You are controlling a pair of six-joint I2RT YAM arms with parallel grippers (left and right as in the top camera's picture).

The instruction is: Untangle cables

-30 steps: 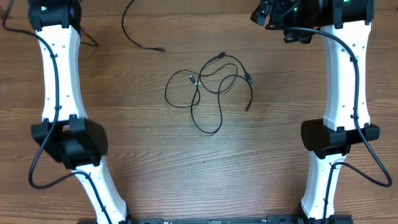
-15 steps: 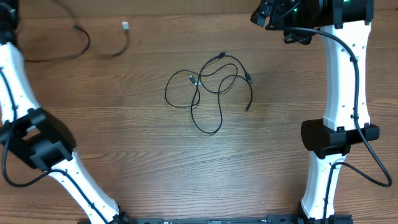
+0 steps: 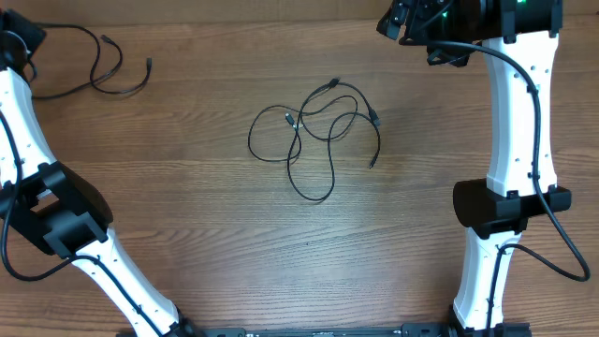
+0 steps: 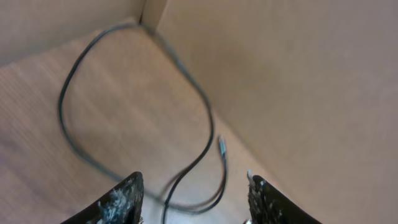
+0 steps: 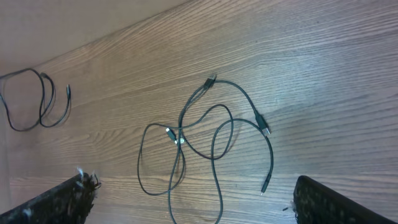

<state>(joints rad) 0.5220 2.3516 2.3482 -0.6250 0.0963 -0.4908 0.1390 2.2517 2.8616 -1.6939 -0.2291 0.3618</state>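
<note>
Two thin black cables (image 3: 318, 131) lie looped over each other in one tangle at the table's middle, also in the right wrist view (image 5: 205, 140), with small plugs at their ends. A third cable (image 3: 105, 73) lies apart at the far left, curled in loose loops. My left gripper (image 4: 194, 179) hangs well above that cable (image 4: 205, 118) with its jaws apart, and the cord rests on the wood below them. My right gripper (image 5: 193, 182) stays wide open at the back right (image 3: 404, 23), well above and behind the tangle, holding nothing.
Tan walls (image 4: 298, 81) meet in a corner right behind the separated cable. Both white arms, with their own thick black cables (image 3: 524, 103), rise from the front edge at the left and right sides.
My left arm swung to the far left, dragging the single cable from the back centre-left to the left corner. Its jaws then opened and the cable now lies loose. The right arm and tangle stayed still.
</note>
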